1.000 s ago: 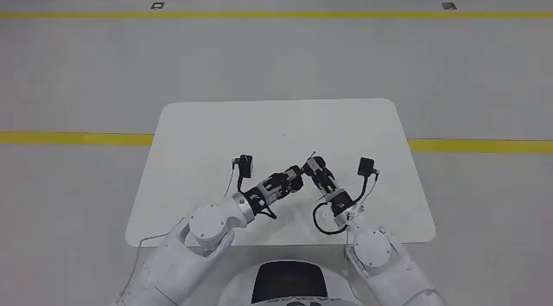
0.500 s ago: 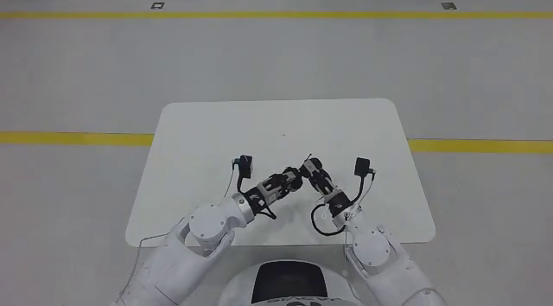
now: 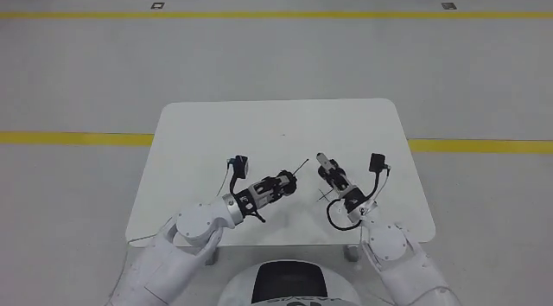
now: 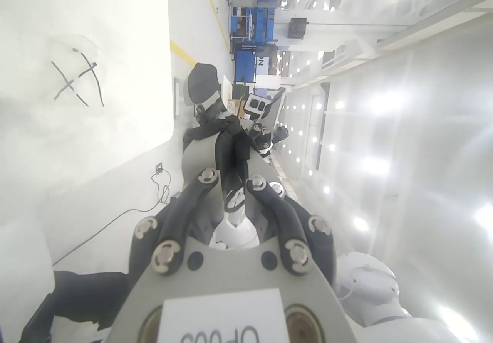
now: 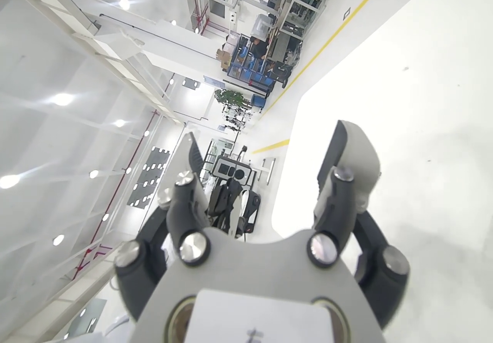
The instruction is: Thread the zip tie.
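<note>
the left gripper [image 3: 287, 182] hangs over the near middle of the table [image 3: 259, 124], its jaws closed on one end of the zip tie [image 3: 301, 168]. the tie sticks out of it as a thin straight black line, slanting up and away toward the right arm. it looks unlooped, so the threading seems not yet done. which end is the head is too small to tell.

just right of the tie's free tip, and apart from it, the right gripper [image 3: 324, 162] hovers with its fingers [image 5: 342, 152] spread wide and nothing between them. on the table below it lie a few loose crossed black strips [image 3: 324, 194], probably spare ties.

the right gripper has just passed the tie to the left and is backing away. to take the free end well, the left arm should hold dead still, since the tie is springy and any twitch will swing the tip. the right gripper should come in square to the strap and close a little back from the tip, leaving a short stub to lead into the head. it should then bend the strap in a smooth arc, keep it flat without twisting, and enter the slot straight. it should also stay high enough not to catch the strips below.
</note>
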### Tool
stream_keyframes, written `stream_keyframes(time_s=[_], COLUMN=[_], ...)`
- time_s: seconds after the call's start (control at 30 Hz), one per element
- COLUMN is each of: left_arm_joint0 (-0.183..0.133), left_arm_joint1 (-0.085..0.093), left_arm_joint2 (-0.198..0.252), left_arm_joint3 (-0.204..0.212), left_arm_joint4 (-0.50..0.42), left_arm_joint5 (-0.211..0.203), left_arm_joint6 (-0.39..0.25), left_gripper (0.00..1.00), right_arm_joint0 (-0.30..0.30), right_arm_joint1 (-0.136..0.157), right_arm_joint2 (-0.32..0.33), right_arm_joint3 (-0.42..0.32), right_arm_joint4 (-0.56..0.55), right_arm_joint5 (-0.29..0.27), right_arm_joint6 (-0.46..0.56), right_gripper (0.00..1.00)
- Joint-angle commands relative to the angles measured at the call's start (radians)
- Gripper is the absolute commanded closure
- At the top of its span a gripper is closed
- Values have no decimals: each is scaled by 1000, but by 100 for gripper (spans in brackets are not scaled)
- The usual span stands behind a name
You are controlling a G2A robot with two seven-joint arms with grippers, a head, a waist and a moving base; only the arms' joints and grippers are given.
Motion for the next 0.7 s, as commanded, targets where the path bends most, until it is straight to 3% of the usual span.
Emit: stream_keyframes(time_s=[0.0, 0.07, 0.37, 0.47, 0.53, 0.67], left_arm_joint0=[1, -6, -7, -19, -24, -19], left_arm_joint1=[5, 10, 10, 16, 26, 44], left_arm_joint2=[-10, -13, -12, -18, -36, -75], left_arm_joint3=[-2, -4, -4, 22, 39, 57], left_arm_joint4=[5, 24, 26, 51, 47, 40], left_arm_joint5=[7, 24, 23, 15, 5, -18], left_arm_joint6=[-22, -70, -67, -100, -199, -330], left_gripper=[100, 100, 100, 100, 100, 100], right_arm_joint0=[0, 0, 0, 34, 61, 114], right_arm_joint1=[4, 4, 3, 10, 22, 43], right_arm_joint2=[11, 11, 9, 17, 47, 84], right_arm_joint3=[0, 0, 2, 51, 101, 184], right_arm_joint4=[19, 19, 26, 179, 262, 377], right_arm_joint5=[0, 0, 3, 13, 13, 6], right_arm_joint6=[40, 40, 46, 258, 440, 752], right_gripper=[0, 0, 0, 0, 0, 0])
